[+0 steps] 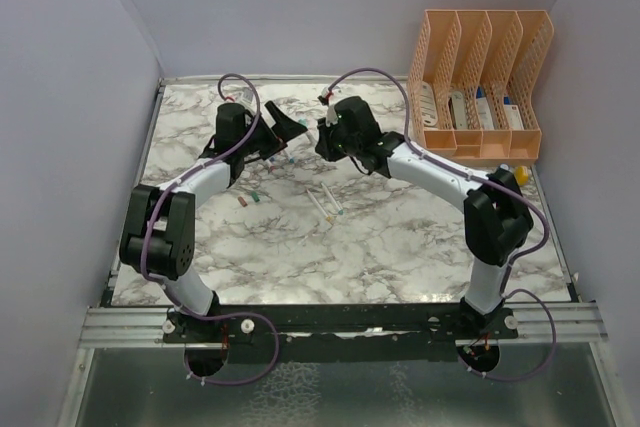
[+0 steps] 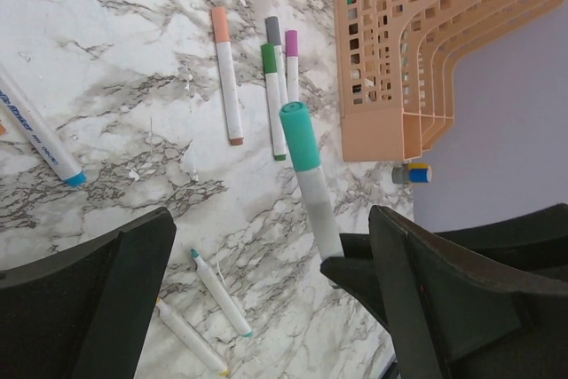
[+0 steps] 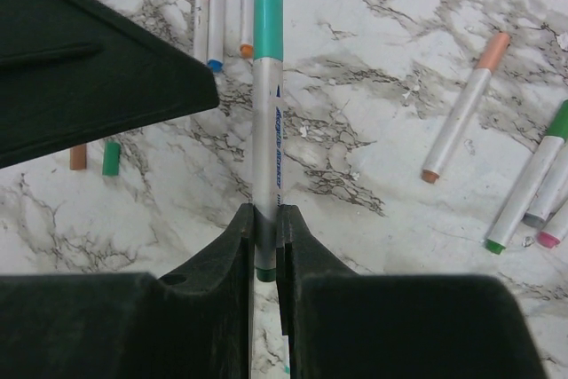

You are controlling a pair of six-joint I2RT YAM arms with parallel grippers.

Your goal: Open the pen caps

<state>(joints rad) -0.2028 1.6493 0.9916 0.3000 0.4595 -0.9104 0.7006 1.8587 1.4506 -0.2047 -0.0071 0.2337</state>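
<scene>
Right wrist view: right gripper (image 3: 264, 241) jaws clenched on white pen (image 3: 267, 148) barrel, teal cap (image 3: 268, 22) on its far end, held above desk (image 3: 373, 86), left of peach organiser (image 2: 390, 51). Jaws of left gripper (image 2: 271, 228) spread wide, cap between them, touching neither. Loose pens (image 2: 229, 77) lie just beside organiser.

My left arm (image 1: 195, 183) and right arm (image 1: 436, 169) have white links and chunky black joints. A purple cable (image 1: 372, 71) trails each. My right gripper (image 3: 264, 216) is matte black.
</scene>
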